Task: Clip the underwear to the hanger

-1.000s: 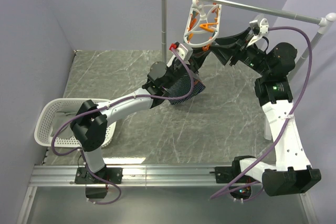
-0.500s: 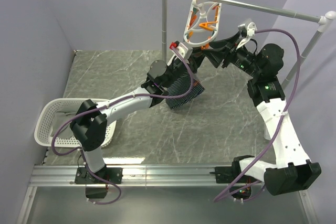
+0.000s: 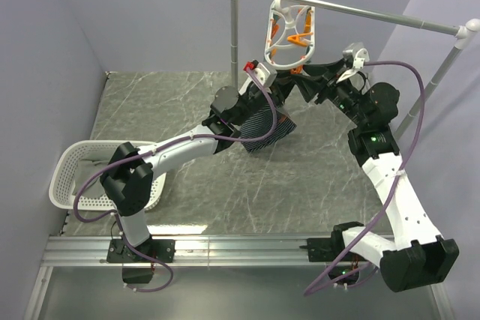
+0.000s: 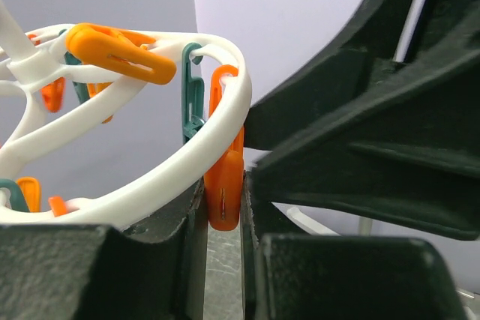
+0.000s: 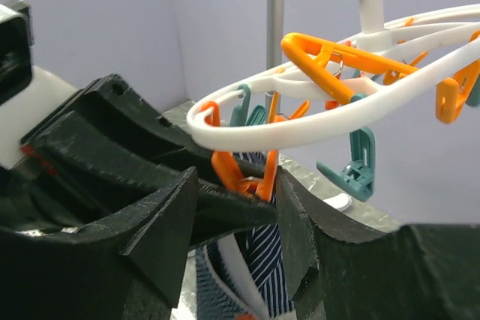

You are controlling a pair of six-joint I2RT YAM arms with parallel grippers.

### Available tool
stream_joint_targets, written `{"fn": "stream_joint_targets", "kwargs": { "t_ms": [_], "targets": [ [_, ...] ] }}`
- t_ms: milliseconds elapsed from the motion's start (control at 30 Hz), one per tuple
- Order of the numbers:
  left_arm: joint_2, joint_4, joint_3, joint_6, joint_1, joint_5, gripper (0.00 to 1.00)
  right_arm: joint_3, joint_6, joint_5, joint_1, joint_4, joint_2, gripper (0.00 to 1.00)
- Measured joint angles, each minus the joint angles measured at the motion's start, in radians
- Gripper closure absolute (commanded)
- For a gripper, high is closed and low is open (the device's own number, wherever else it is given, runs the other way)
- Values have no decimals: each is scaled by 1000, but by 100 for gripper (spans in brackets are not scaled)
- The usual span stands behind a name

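Steady: left pincer [image 3: 271,88] pinches striped navy underwear [image 3: 264,124]; right pincer [image 5: 236,185], half-open, straddles white oval hanger's [image 5: 315,129] orange peg [image 5: 225,170]. Squeeze fully, feed hem in.

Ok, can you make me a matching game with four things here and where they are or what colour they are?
Things:
1. underwear
2. hanger
3. basket
4. rail

Descriptions:
A. grey bar across the back
B. dark with thin stripes
C. at the left edge of the table
D. white, hooked over the rail

Pairs: 1-B, 2-D, 3-C, 4-A.
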Motion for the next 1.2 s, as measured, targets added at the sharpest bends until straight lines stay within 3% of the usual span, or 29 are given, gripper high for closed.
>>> {"fn": "stream_joint_targets", "kwargs": {
  "t_ms": [433, 500, 533, 633, 733, 800, 1100, 1200],
  "targets": [
    [0, -4, 2, -2, 0, 24, 100, 10, -8, 58, 39, 62, 48, 49],
    [0, -6, 3, 0, 0, 26, 100, 14, -29, 81, 56, 61, 50, 53],
    [0, -6, 4, 2, 1, 27, 100, 14, -39, 92, 62, 60, 50, 62],
    [0, -17, 10, 4, 2, 29, 98, 21, -74, 115, 72, 55, 52, 77],
    [-3, -29, 14, 4, 3, 30, 92, 34, -93, 119, 78, 43, 55, 94],
    [-13, -39, 13, 6, 5, 30, 82, 47, -101, 120, 81, 35, 58, 99],
    [-116, -152, -37, 96, 4, 78, 44, 85, -66, 103, 95, 2, 66, 100],
    [-173, -269, -45, 155, 22, 149, 39, 95, -49, 100, 96, -11, 77, 100]
  ]
}}
